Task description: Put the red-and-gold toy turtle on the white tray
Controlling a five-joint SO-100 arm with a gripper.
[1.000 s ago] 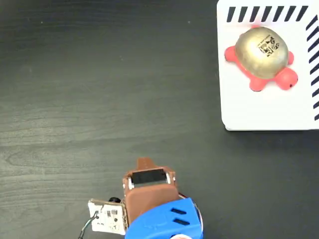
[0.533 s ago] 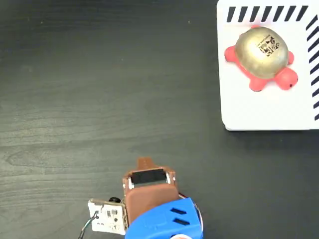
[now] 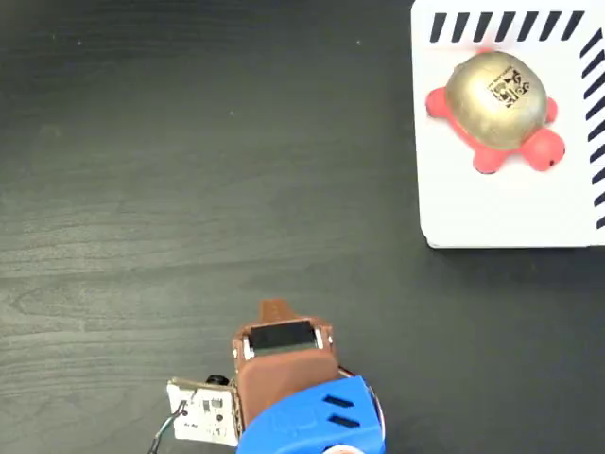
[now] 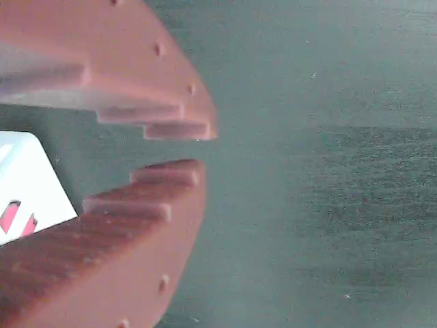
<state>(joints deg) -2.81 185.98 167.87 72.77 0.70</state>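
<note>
Red-and-gold toy turtle [image 3: 498, 111] resting on white tray [image 3: 501, 213], brown gripper [image 4: 198, 150] parted slightly, empty, well apart above dark table [image 3: 189, 142]; little risk beyond nudging tray on any return.

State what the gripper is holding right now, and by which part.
Nothing is held. The gripper has only bare table between its fingertips, which stand slightly apart. The red-and-gold toy turtle sits on the white tray, far from the arm.
</note>
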